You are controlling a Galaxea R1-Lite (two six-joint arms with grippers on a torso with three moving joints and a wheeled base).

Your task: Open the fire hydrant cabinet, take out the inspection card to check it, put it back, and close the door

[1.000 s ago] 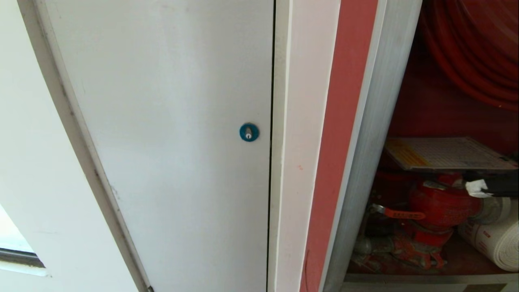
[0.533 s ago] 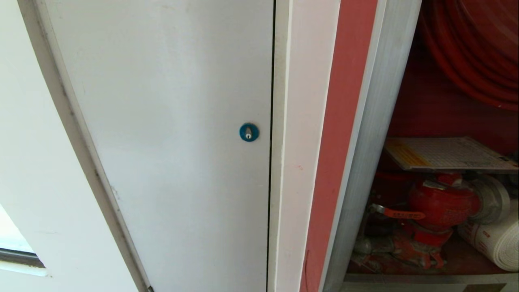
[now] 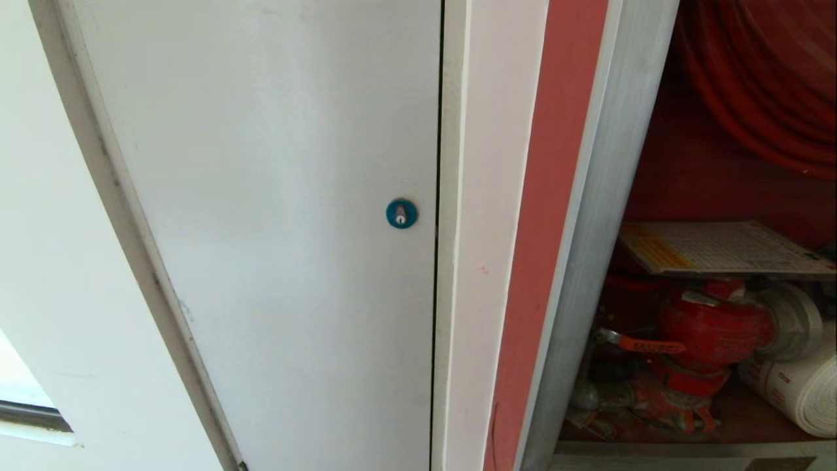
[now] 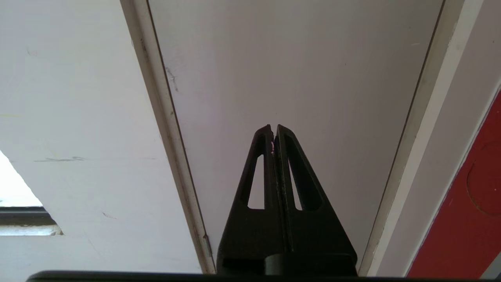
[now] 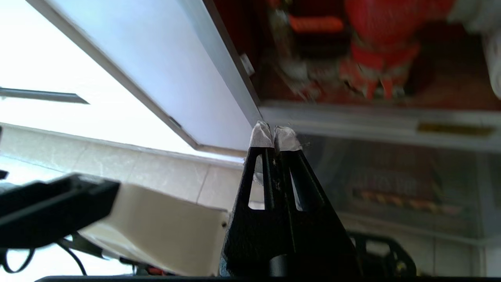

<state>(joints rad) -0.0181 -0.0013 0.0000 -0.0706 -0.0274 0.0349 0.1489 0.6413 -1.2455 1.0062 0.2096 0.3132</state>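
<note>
Nearest, the right gripper [image 5: 275, 135], black with taped tips pressed together and empty, hung low outside the silver aluminium-framed fire hydrant cabinet [image 3: 592, 248], probably clear of the opening. The left gripper [image 4: 273, 131], likewise closed, idled facing a plain white door [image 3: 274, 216]. Deeper inside, the white gridded inspection card [image 3: 716, 247] with its yellow band lay flat above the red valve [image 3: 713, 330], seemingly returned.

Right gripper [image 5: 275, 135]: black, white-taped tips pressed together, empty.
Red valve [image 5: 385, 29]: blurred, inside silver-framed cabinet [image 5: 372, 117].
</note>
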